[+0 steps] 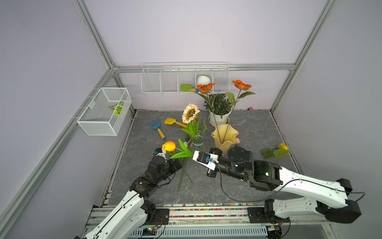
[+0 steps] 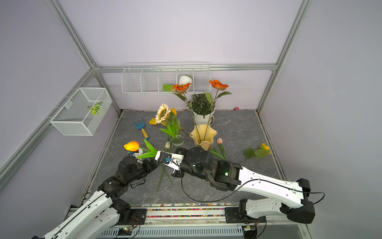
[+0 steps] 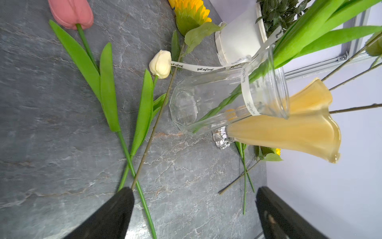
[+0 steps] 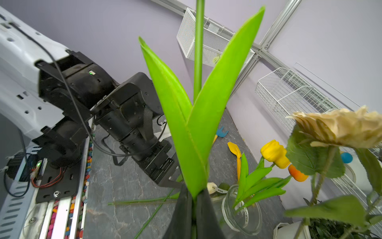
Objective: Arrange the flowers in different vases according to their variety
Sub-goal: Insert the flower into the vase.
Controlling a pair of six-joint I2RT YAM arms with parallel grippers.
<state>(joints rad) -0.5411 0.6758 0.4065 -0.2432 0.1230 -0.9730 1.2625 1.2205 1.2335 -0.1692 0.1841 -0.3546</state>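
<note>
Pincer on right (image 4: pixel 194 198) clamps orange tulip (image 1: pixel 169 145) near clear vase (image 1: pixel 197 139) rim.

Short vase (image 1: pixel 197 139) is set just left of tall vase (image 1: pixel 225 137); potted plant (image 1: pixel 219 111) is placed behind the latter. Rake (image 1: pixel 157 128) & shovel (image 1: pixel 174 122) are laid left of short vase, twd rear. Loose stems (image 1: pixel 182 175) are crossed in front of it. One sunflower (image 1: pixel 282 146) is laid at far right. Held tulip (image 1: pixel 169 146) is found front-left of short vase.
</note>
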